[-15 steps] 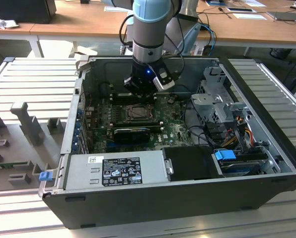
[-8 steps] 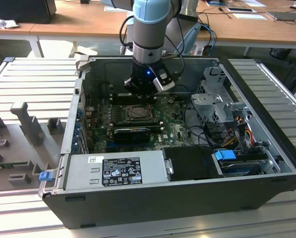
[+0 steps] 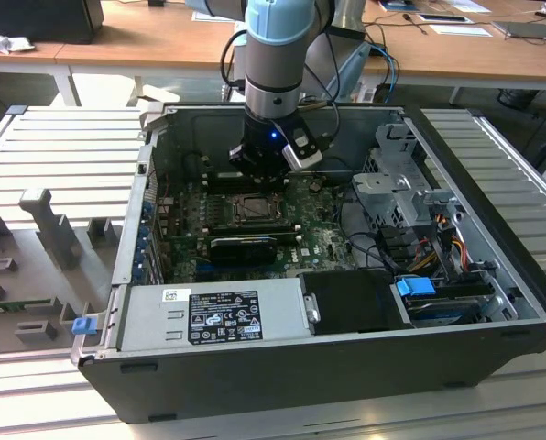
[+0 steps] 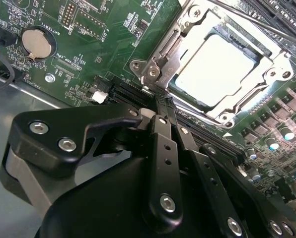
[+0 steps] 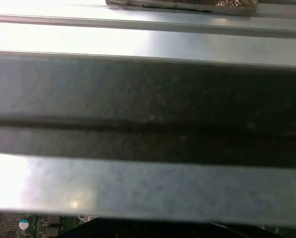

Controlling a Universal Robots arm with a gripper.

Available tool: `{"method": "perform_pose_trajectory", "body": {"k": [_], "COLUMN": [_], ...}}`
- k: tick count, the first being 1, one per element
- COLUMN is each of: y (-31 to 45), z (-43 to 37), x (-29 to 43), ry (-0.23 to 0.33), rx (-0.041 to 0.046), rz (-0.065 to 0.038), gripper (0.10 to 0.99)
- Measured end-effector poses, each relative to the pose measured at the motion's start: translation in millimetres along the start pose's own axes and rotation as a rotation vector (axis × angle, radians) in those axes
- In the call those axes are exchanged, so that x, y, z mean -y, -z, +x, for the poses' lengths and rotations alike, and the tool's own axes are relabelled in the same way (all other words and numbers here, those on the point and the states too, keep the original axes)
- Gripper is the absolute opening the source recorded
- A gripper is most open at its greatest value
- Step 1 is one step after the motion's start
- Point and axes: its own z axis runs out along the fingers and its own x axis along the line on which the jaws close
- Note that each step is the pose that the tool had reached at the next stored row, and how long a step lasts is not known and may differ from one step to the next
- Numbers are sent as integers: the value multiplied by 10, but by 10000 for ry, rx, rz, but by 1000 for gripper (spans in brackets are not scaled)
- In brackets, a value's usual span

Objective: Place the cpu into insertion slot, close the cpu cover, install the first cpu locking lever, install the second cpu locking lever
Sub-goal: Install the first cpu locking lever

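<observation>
In the exterior view the arm reaches down into the open case [image 3: 493, 275], the gripper [image 3: 259, 158] low over the far part of the board [image 3: 319, 240], just behind the slot [image 3: 252, 209]. The slot sits near the middle of the board, toward its far edge. A grey supply box [image 3: 213, 313] lies along the near wall, and a drive cage [image 3: 397, 174] with loose cables [image 3: 442, 240] fills the side at the exterior view's right. Open room for moving is mostly straight up; the case walls hem the arm in sideways.

In the second wrist view the cpu [image 4: 222, 67] lies flat in the slot, its pale face showing through the cover [image 4: 269, 74], which is down over it. The gripper [image 4: 160, 101] has its fingers [image 4: 163, 139] pressed together, the tips at the corner of the socket by a thin lever [image 4: 163, 47] and its hinge screws [image 4: 153, 72]; whether they pinch the lever is not clear. The lever looks like stiff springy wire, likely slippery, best taken near its free end. The chip itself looks light and rigid, and the pins beneath it are judged fragile. A coin cell [image 4: 36, 42] sits well apart.

In the first wrist view a case wall [image 5: 148, 104] lies close, with a sliver of board [image 5: 24, 225] below.
</observation>
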Motion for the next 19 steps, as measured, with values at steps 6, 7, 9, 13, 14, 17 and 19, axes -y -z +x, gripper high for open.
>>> {"method": "perform_pose_trajectory", "body": {"k": [6,7,9,13,14,17,19], "y": [-2,-6,-20,-23,-23,34,99], "z": [-3,-4,-4,-7,-8,-9,-10], "x": [1,2,5,6,6,-1,-8], "ry": [1,1,0,0,0,0,0], "rx": [-3,-5,-5,-2,-1,-1,-2], "rz": [94,122,128,53,43,41,48], "gripper": [106,106,106,106,106,106,106]}}
